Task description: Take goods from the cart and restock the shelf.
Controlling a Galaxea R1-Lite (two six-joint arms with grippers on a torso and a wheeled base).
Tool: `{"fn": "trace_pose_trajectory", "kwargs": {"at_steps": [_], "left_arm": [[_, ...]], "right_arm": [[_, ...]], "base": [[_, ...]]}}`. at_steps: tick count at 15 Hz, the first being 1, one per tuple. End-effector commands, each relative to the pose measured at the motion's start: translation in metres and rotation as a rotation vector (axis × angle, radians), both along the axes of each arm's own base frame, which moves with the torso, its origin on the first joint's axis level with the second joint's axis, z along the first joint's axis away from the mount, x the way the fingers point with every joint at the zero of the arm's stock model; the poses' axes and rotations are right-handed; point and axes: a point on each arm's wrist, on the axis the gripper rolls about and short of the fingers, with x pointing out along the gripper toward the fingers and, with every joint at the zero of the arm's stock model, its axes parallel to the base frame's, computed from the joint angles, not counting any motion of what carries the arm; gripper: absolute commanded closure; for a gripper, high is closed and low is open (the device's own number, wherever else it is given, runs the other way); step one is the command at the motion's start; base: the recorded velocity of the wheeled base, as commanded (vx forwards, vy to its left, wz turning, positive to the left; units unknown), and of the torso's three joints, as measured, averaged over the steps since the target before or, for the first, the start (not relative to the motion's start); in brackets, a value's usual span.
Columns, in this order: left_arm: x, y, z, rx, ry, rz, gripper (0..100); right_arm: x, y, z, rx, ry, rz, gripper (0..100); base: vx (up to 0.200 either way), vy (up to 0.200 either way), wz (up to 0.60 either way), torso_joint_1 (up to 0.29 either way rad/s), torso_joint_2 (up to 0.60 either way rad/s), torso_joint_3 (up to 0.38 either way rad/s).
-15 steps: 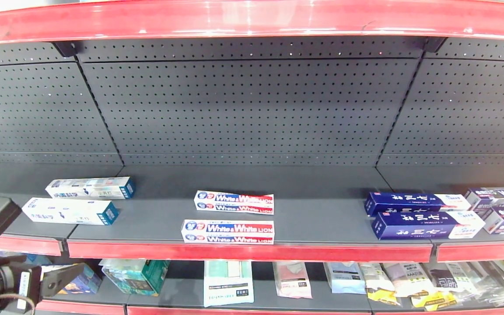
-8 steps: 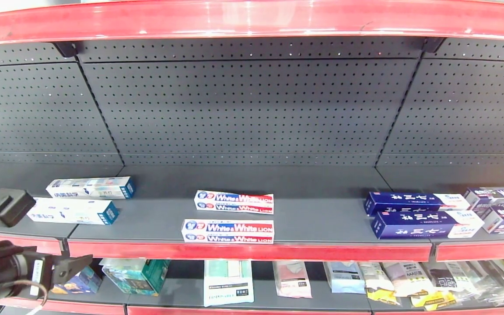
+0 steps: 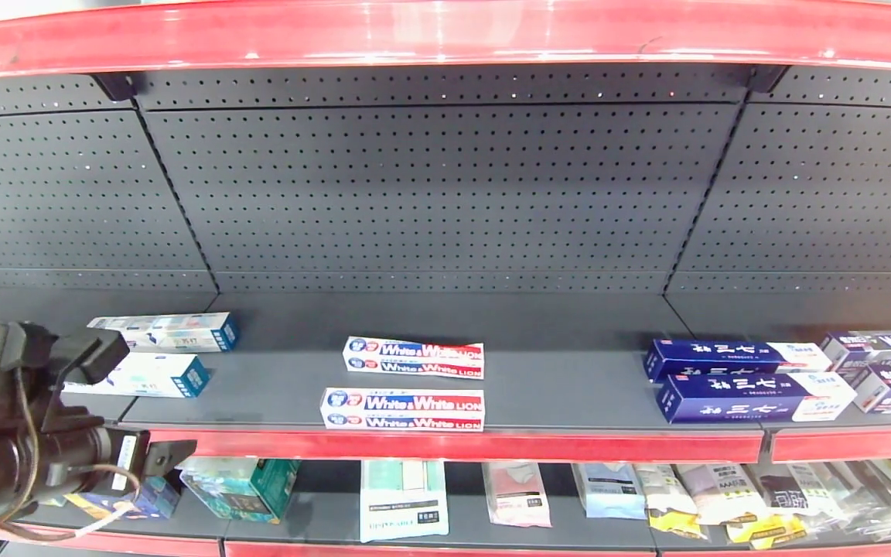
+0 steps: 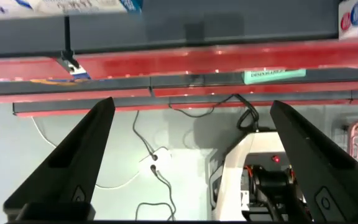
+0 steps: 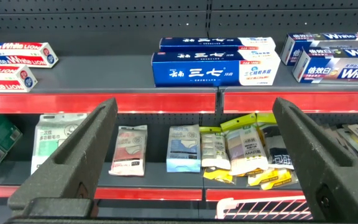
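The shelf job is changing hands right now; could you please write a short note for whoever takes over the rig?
Left gripper: jaws open, empty, in front of the left end of the shelf.
Right gripper: jaws open, empty, facing the shelf's right part.
On the shelf, lying flat in pairs: teal-and-white boxes left, red-and-white boxes middle, dark blue boxes right.
Done: those pairs are placed.
Left: neither gripper holds goods, so likely fetch more and fill the bare shelf space.
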Motion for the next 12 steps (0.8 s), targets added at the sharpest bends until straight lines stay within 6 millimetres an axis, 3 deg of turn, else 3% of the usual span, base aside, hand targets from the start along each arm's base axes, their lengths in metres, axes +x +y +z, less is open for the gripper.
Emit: {"fn": "trace_pose_trajectory", "kwargs": {"at_steps": [1, 2, 3, 5, 8, 12], "left_arm": [[-0.074, 0.0, 0.011, -0.035, -0.212, -0.046, 0], [-0.104, -0.001, 0.012, -0.073, -0.328, -0.092, 0], [-0.118, -0.001, 0.01, -0.089, -0.379, -0.114, 0], [-0.162, -0.001, -0.01, -0.109, -0.559, -0.165, 0], [-0.192, -0.001, -0.048, -0.136, -0.706, -0.162, 0], [-0.205, -0.001, -0.051, -0.103, -0.844, -0.14, 0]], "right_arm": [[0.0, 0.0, 0.0, 0.0, 0.001, 0.0, 0], [0.0, 0.0, 0.0, 0.0, 0.001, 0.0, 0], [0.0, 0.0, 0.0, 0.0, 0.001, 0.0, 0], [0.0, 0.0, 0.0, 0.0, 0.001, 0.0, 0], [0.0, 0.0, 0.0, 0.001, 0.001, 0.0, 0], [0.0, 0.0, 0.0, 0.001, 0.001, 0.0, 0]], "base": [[0.0, 0.0, 0.0, 0.0, 0.0, 0.0], [0.0, 0.0, 0.0, 0.0, 0.0, 0.0], [0.0, 0.0, 0.0, 0.0, 0.0, 0.0], [0.0, 0.0, 0.0, 0.0, 0.0, 0.0], [0.0, 0.0, 0.0, 0.0, 0.0, 0.0], [0.0, 0.0, 0.0, 0.0, 0.0, 0.0]]}}
